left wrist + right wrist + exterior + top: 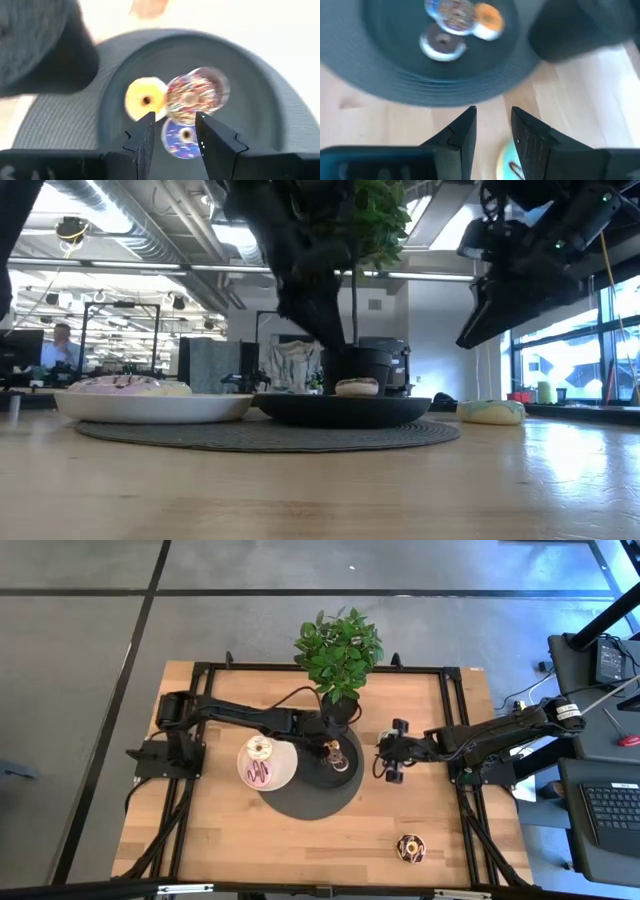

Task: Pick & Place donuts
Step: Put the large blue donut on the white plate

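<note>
On the round black plate [250, 100] lie four small donuts: a yellow one [145, 99], a sprinkled chocolate one, a plain chocolate one and a purple one [180, 136]. My left gripper [174, 125] hangs open right above them, also seen over the black plate [345, 735]. My right gripper [492, 120] [383, 755] is open, raised off the table just right of the plate, with a pale green donut [507, 160] on the wood below it [490, 411]. Two larger donuts [259, 760] sit on the white plate [285, 762]. A chocolate donut [410, 847] lies near the table's near edge.
A potted plant [340, 650] stands at the far edge, just behind the black plate. Both plates rest on a round grey mat [300, 802]. Bare wood lies along the near side of the table and at its left. A person sits far off in the room [62, 345].
</note>
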Controlling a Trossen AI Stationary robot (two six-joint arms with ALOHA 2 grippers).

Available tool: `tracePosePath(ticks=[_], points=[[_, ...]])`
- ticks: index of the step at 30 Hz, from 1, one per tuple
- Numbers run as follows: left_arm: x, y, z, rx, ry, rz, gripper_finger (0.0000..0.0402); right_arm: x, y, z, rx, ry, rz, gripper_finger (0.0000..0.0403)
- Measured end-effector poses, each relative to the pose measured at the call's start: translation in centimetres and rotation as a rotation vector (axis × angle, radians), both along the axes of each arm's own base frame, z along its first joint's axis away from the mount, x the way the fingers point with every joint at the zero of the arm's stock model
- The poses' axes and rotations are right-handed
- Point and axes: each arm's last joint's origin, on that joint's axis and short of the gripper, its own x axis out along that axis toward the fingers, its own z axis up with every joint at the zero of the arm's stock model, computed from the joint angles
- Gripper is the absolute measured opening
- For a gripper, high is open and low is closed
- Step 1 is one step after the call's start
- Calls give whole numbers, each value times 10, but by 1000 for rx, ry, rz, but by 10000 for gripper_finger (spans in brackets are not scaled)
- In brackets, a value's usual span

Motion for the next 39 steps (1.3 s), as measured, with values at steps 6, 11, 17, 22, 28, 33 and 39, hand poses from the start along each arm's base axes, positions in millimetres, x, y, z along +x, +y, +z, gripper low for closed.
tracePosePath(ticks=[6,11,17,22,28,33,39], points=[[-10,-18,16,14,-51,-66,136,-10,-7,-7,35,99,-111,124],[-23,-33,11,62,-147,-176,135,-16,-10,-11,65,164,-162,124],[-59,-40,12,-52,-497,-297,132,-15,-13,-12,121,189,-121,124],[-88,-45,15,-120,-717,-371,132,-13,-21,-17,84,237,-107,124],[-105,-50,20,-113,-770,-383,134,-7,-31,-31,57,317,-112,124],[-108,-60,20,-101,-769,-436,131,-3,-37,-44,54,374,-127,124],[-108,-64,20,-104,-769,-452,135,0,-41,-51,79,404,-134,111]])
